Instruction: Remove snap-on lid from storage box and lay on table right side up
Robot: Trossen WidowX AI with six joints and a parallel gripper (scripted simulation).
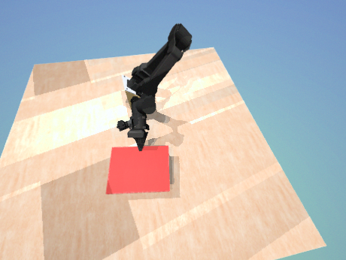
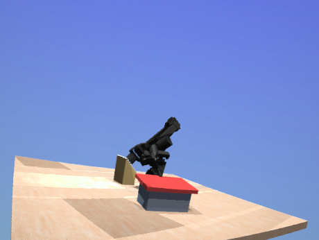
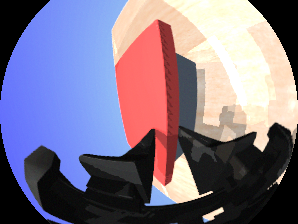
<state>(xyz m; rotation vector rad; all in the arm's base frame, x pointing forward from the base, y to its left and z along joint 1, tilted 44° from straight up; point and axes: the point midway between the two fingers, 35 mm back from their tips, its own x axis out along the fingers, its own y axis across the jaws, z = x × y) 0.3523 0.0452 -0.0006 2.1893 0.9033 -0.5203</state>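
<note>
The flat red lid (image 1: 139,170) (image 2: 166,183) (image 3: 142,80) lies over the grey-blue storage box (image 1: 171,170) (image 2: 168,202) (image 3: 187,90). In the exterior view the lid's arm-side edge looks slightly raised, while its far side rests on or close to the box. The box stands upright on the table. My gripper (image 1: 140,149) (image 2: 159,175) (image 3: 166,130) is shut on the lid's arm-side edge, with one finger on the top face and the other beneath the rim. The lower finger is hidden by the lid in the top and exterior views.
A brownish-yellow block (image 1: 131,98) (image 2: 124,171) with a pale slanted face stands on the table (image 1: 226,150) (image 2: 87,222) beside the arm, behind the box in the exterior view. Patches of light and shadow cross the wooden table top.
</note>
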